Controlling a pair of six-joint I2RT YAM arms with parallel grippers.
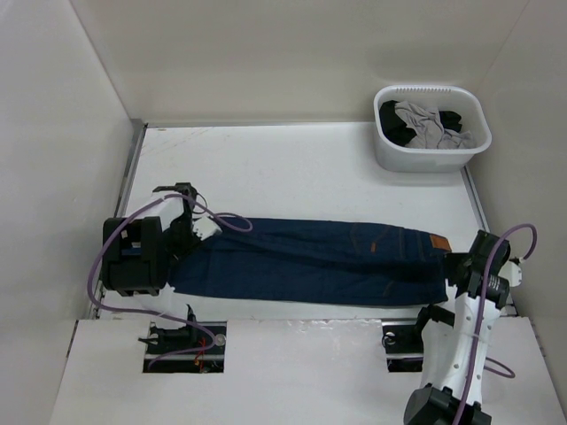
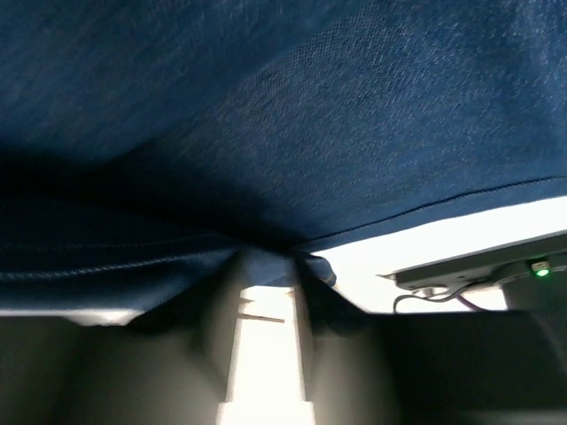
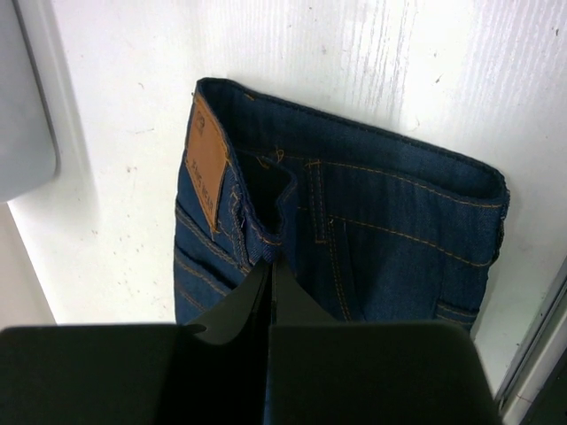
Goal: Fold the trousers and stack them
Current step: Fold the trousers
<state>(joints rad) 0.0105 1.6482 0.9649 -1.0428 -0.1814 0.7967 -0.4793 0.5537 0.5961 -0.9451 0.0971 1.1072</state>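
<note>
The dark navy jeans [image 1: 310,261] lie flat across the table, folded lengthwise, with the waist to the right and the leg ends to the left. The tan patch [image 1: 436,243] marks the waistband. My left gripper [image 1: 197,228] is at the leg ends. In the left wrist view its fingers [image 2: 312,301] pinch the bunched hem, and the denim [image 2: 266,106] drapes over them. My right gripper [image 1: 452,270] is at the waist. In the right wrist view it [image 3: 270,258] is shut on the waistband fold, beside the patch [image 3: 205,159].
A white basket [image 1: 416,159] with grey and black garments stands at the back right. White walls enclose the table on three sides. A metal rail runs along the right edge [image 3: 532,336]. An arm mount with a green light [image 2: 540,270] sits at the near edge.
</note>
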